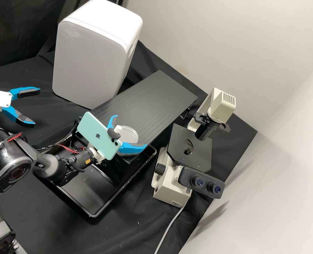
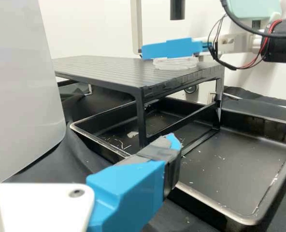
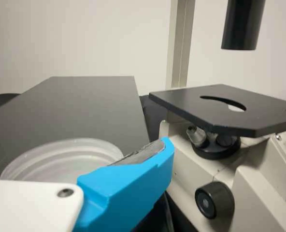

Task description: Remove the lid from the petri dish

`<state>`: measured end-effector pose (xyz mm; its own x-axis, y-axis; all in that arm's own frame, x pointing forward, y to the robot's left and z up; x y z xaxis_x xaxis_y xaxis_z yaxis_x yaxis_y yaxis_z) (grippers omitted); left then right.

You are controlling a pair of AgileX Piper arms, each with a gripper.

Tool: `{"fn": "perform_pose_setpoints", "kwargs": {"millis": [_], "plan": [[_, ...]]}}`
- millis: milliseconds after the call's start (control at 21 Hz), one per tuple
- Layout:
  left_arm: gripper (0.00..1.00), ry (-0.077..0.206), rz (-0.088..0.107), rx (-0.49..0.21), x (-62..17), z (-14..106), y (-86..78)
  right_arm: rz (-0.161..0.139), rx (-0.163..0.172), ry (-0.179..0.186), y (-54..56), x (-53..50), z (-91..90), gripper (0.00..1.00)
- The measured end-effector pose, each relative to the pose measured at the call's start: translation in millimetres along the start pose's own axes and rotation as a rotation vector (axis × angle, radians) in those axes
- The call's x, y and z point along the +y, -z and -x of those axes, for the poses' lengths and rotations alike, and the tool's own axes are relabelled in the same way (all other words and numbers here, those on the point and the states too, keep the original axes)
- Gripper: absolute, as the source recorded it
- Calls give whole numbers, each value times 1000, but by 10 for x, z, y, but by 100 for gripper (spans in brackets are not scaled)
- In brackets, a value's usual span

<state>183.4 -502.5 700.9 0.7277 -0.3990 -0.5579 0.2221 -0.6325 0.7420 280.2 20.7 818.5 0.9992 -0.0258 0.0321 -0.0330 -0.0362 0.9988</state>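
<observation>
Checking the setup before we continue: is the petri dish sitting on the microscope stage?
No, the petri dish sits on the black ridged platform, with the microscope standing apart beside it.

Both arms are dark grey, built of rounded, drum-like joints [image 1: 8, 165]. The arm above the black tray [image 1: 89, 190] carries red and black wires [image 1: 70, 148] along its wrist, and a mint-green, phone-shaped block [image 1: 98, 135] is mounted there. The right gripper [image 1: 130, 130], above the tray, and the left gripper [image 1: 35, 106], well apart from the tray, each have a white body with a small silver screw [image 2: 76, 193]. Each also has two bright blue curved fingers [image 1: 132, 148] faced with dark grey pads [image 2: 157, 152].
</observation>
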Motion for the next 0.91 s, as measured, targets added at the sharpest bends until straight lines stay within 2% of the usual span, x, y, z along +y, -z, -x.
{"fn": "perform_pose_setpoints", "kwargs": {"millis": [334, 477, 905], "plan": [[100, 1, 1, 4, -2, 0, 9, 0, 5, -8, -34, -27, 33, 100], [100, 8, 3, 5, -16, -4, 12, -9, -14, -6, -67, -59, 21, 100], [100, 10, 3, 6, -22, -6, 14, 11, -12, 9, -60, -102, 11, 100]]}}
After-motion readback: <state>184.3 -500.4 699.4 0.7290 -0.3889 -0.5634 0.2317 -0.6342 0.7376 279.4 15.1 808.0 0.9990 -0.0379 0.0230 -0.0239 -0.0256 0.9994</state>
